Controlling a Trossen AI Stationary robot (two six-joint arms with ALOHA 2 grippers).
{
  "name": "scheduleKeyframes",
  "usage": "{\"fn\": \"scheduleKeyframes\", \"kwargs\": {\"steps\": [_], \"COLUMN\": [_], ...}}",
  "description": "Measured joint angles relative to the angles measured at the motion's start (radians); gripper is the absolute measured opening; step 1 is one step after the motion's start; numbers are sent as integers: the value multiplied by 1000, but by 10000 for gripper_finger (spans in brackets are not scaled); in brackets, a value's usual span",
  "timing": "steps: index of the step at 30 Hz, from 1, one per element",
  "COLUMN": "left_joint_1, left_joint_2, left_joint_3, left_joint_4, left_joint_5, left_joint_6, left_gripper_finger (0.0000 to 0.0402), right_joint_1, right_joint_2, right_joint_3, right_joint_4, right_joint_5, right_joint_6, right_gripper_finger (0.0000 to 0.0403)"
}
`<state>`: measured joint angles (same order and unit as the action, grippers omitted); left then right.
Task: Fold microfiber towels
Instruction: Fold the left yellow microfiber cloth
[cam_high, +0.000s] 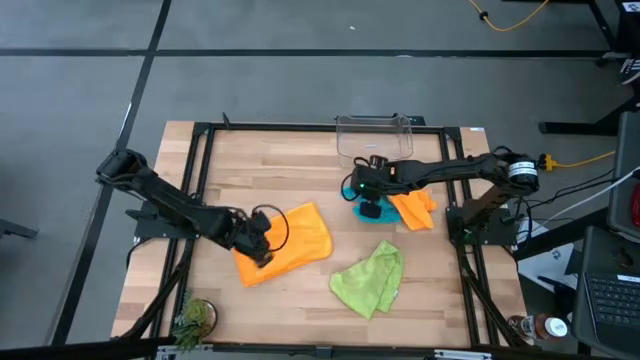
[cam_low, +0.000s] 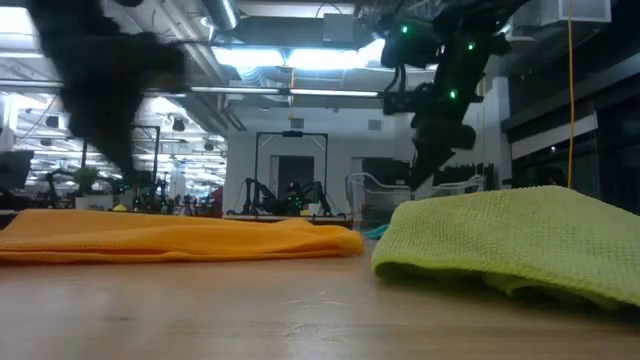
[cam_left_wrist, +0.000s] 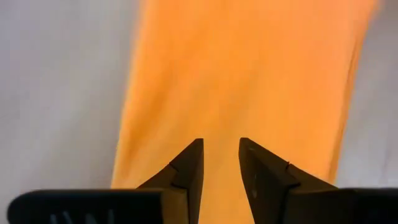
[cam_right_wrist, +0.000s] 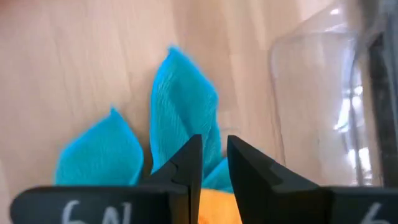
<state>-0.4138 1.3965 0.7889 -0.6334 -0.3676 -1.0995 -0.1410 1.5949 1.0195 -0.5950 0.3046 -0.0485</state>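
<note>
Towels everywhere on this wooden table (cam_high: 300, 165), and all of them soft, light and floppy. The big orange towel (cam_high: 290, 240) lies spread near the left side, toward the front edge, and the left hand (cam_high: 262, 243) hovers over its left part. From the left wrist view its fingers (cam_left_wrist: 186, 169) stand narrowly apart with orange cloth filling the sight beyond; whether a layer is pinched between them, I cannot tell. Over by the back edge, right of centre, the right hand (cam_high: 372, 190) is low over the teal-blue towel (cam_right_wrist: 180, 109), fingers close together with a slim gap, points of blue cloth poking up just ahead of them (pinched or not, I cannot tell). A second orange towel (cam_high: 414, 208) lies touching the blue one on its right side, and the clear plastic bin (cam_high: 375, 135) stands just behind them at the back edge. The lime green towel (cam_high: 370, 280) waits crumpled near the front edge, untouched.

Handling, as I judge it: this cloth drapes and sags, so it wants taking at a corner or along an edge, thin pinch, not in the bunched middle. It looks grippy rather than slippery, nothing fragile here, but one layer may drag its neighbour along where towels overlap.
</note>
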Motion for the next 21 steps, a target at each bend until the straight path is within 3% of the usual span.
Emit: {"fn": "scheduleKeyframes", "kwargs": {"steps": [5, 9, 16, 21], "left_joint_1": [20, 11, -5, -6], "left_joint_2": [98, 237, 403, 418], "left_joint_3": [-31, 1, 137, 276], "left_joint_4": [318, 460, 400, 152], "left_joint_5": [-229, -211, -238, -269], "left_joint_6": [-167, -182, -182, -202], "left_gripper_finger": [96, 96, 96, 90], "right_joint_1": [2, 1, 2, 2], "right_joint_2": [-39, -53, -58, -57], "right_joint_3": [-5, -12, -12, -12], "right_joint_4": [11, 15, 97, 123], "right_joint_5": [1, 17, 16, 16], "right_joint_6": [144, 171, 168, 148], "right_gripper_finger": [78, 78, 78, 78]}}
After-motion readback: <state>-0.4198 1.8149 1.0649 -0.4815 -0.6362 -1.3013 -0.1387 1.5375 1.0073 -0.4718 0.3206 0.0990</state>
